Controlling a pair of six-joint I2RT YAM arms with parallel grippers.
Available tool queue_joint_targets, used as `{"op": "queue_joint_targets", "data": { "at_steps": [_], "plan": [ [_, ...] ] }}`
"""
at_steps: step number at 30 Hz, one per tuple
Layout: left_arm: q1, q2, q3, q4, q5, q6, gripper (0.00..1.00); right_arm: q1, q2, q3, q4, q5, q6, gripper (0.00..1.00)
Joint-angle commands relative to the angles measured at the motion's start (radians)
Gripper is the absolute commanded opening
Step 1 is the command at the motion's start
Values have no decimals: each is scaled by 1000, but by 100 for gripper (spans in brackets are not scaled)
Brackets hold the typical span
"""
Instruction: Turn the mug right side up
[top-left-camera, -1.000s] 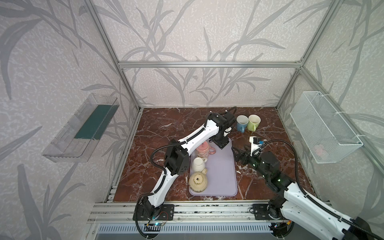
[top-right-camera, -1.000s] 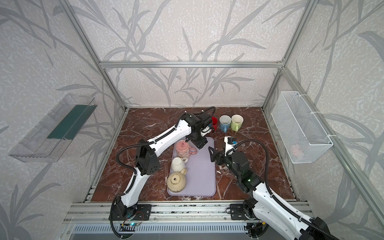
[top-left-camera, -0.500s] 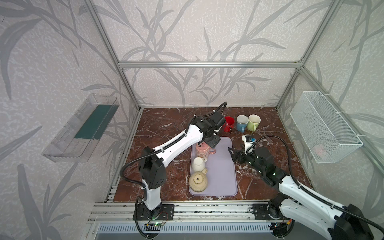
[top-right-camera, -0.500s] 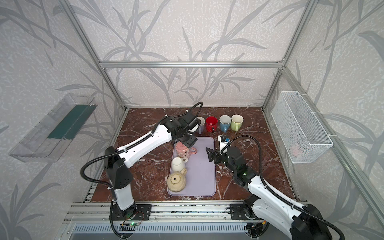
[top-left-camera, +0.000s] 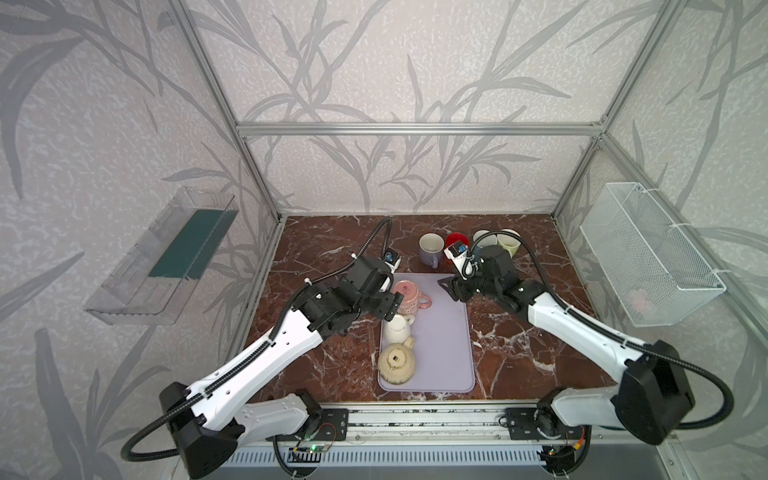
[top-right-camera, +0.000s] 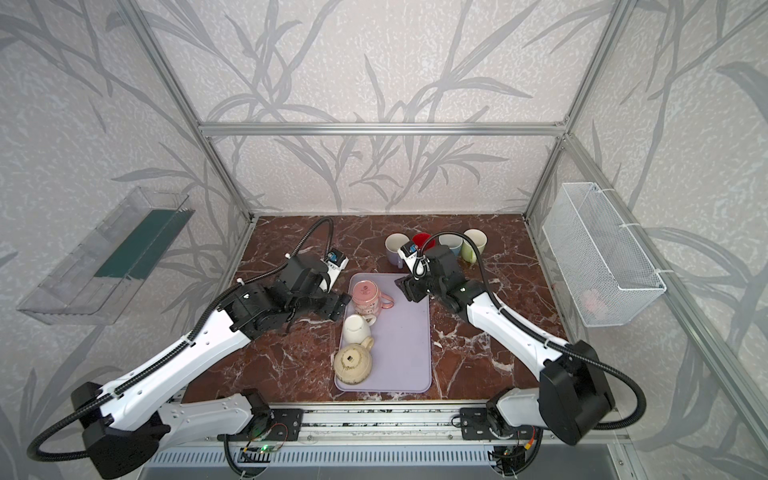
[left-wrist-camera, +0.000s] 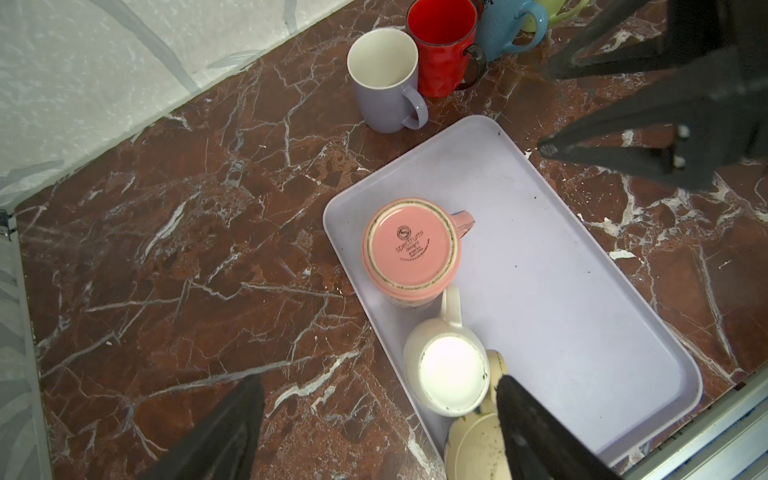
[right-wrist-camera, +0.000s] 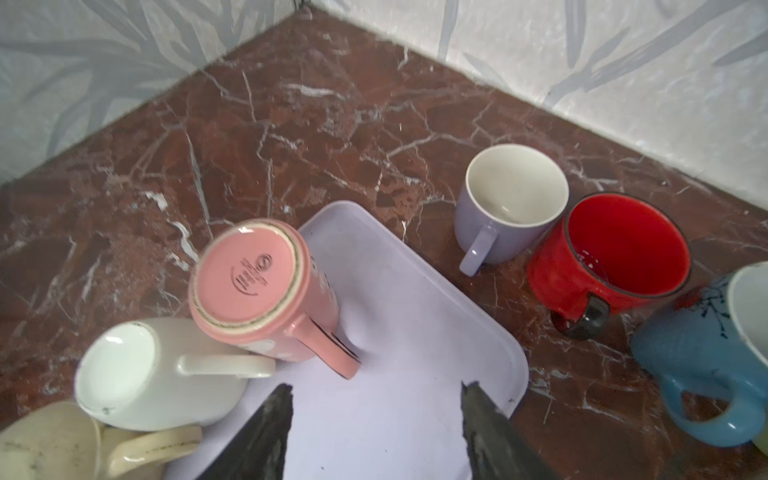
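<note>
Right gripper (top-left-camera: 448, 290) hangs over the 1 o'clock corner of the lavender tray (top-left-camera: 440, 345) in a top view. Its fingers (right-wrist-camera: 266, 432) are spread with nothing between them.

What I care about is the pink mug (top-left-camera: 405, 295). It stands base-up on its rim in the tray's 11 o'clock corner, so its long axis runs straight up off the tray. From that gripper it lies at 9 o'clock, across a strip of bare tray. Its handle (top-left-camera: 424, 300) sticks out toward 3 o'clock, facing the right gripper. In the right wrist view the handle reaches toward the gap between the fingers.

The left gripper (top-left-camera: 390, 307) is the higher one, well clear of the mug's wall on its 9 o'clock side. It is also spread and empty, but it faces only smooth round wall. The overturned white mug (top-left-camera: 396, 328) crowds the pink one at 6 o'clock. I cannot tell whether the two touch.

My read is that the left gripper is not the better one here. I would bring the right gripper in along the 3-to-9 o'clock line, since the handle side is open to it and the bare tray leaves room to roll the mug over.
</note>
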Motion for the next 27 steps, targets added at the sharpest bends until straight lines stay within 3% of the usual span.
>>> {"op": "queue_joint_targets", "data": {
  "at_steps": [1,9,12,15,27],
  "plan": [
    [4,-101,-84,34,-26,-45,86,-21,72,93,-177,-77,-135,62],
    [4,-325,-273,82,-80,-58,86,-6,279,312,-434,-67,-330,54],
    [3,-375,-302,105,-83,-60,86,34,362,385,-514,-33,-394,56],
    [2,-397,-309,105,-100,-56,86,73,431,449,-596,21,-458,58],
    [-5,-409,-319,107,-128,-52,85,140,502,534,-671,-18,-541,55]
  ]
}}
